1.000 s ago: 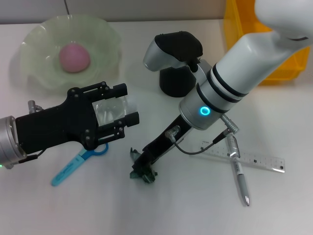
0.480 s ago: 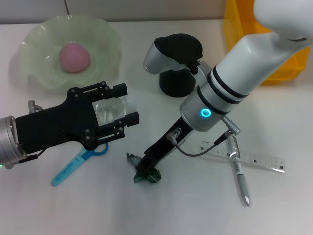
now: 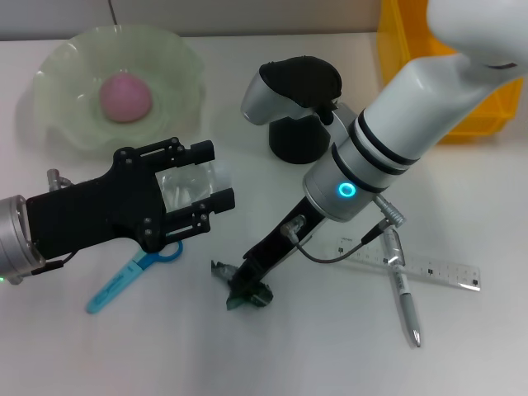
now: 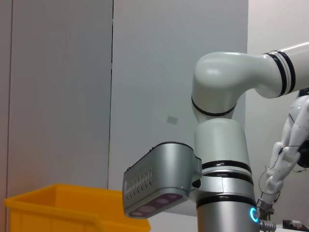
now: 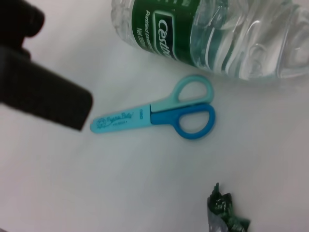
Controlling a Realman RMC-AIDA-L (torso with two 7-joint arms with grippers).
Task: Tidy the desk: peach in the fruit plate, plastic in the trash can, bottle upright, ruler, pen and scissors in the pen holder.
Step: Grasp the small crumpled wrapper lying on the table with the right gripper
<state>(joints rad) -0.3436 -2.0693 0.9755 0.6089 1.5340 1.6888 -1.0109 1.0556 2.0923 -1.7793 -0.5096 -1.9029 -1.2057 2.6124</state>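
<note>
My left gripper is part open and empty above a clear water bottle with a green label, also in the right wrist view. My right gripper is low on the table, closing on a crumpled green plastic scrap that shows in the right wrist view. Blue scissors lie just below the left gripper and show in the right wrist view. A pen lies across a clear ruler at the right. The pink peach sits in the green fruit plate.
The black pen holder stands at the centre back, partly hidden by my right wrist. A yellow bin stands at the back right. My right forearm crosses above the pen and ruler.
My right gripper's fingers have drawn in on the green plastic, and the scrap has shifted slightly to the right. The left gripper and bottle have not moved.
</note>
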